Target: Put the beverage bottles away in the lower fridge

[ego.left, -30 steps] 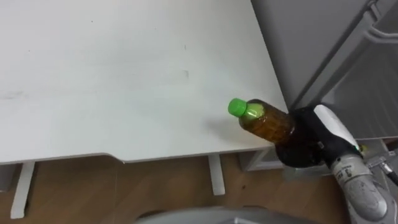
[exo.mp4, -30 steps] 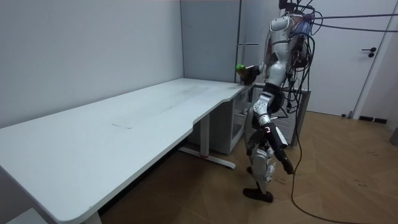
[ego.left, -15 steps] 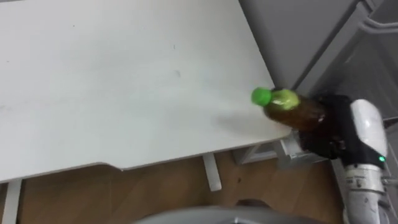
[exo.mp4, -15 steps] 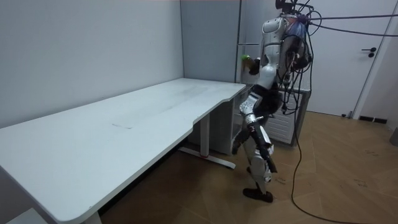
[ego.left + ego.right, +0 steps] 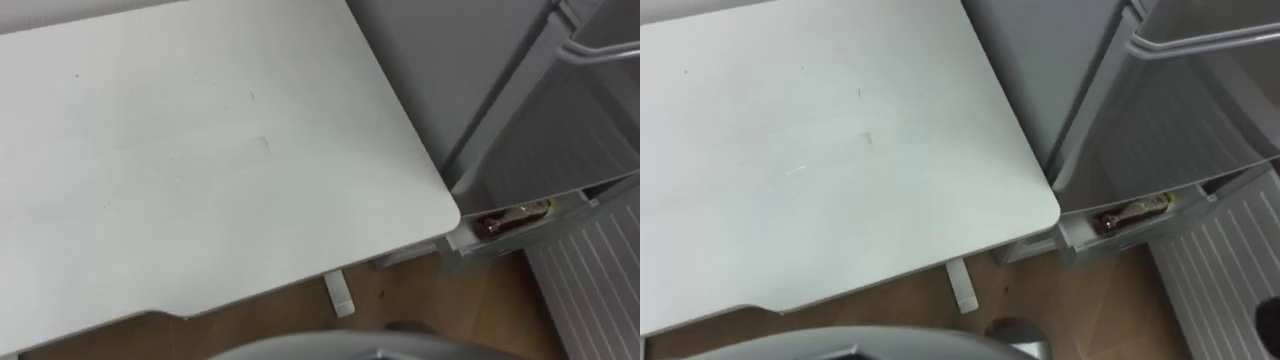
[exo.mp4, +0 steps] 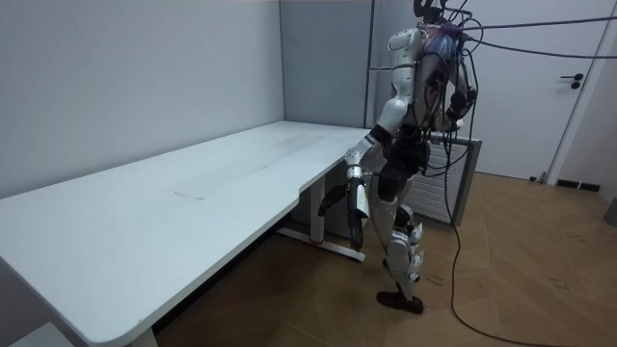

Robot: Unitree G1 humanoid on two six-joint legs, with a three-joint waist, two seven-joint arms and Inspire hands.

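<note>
A bottle of brown drink (image 5: pixel 512 218) lies on its side in the narrow opening of the lower fridge (image 5: pixel 590 270), just past the table's right corner; it shows in the right eye view as well (image 5: pixel 1130 214). In the room view I stand at the table's end, turned towards the fridge (image 6: pixel 445 188). My left hand (image 6: pixel 335 200) hangs by my thigh with relaxed fingers and holds nothing. A dark shape at the lower right corner of the right eye view looks like my right hand (image 5: pixel 1271 322). The green-capped bottle it carried is now in the fridge.
The white table (image 5: pixel 200 150) takes up the left and middle, its rounded corner close to the fridge. The grey upper fridge door (image 5: pixel 600 110) with its bar handle stands at the right. Wooden floor (image 5: pixel 430 300) lies below.
My right hand has swung off to the right, away from the table's corner. In the room view I have turned from the table towards the fridge, and my left arm still hangs low.
</note>
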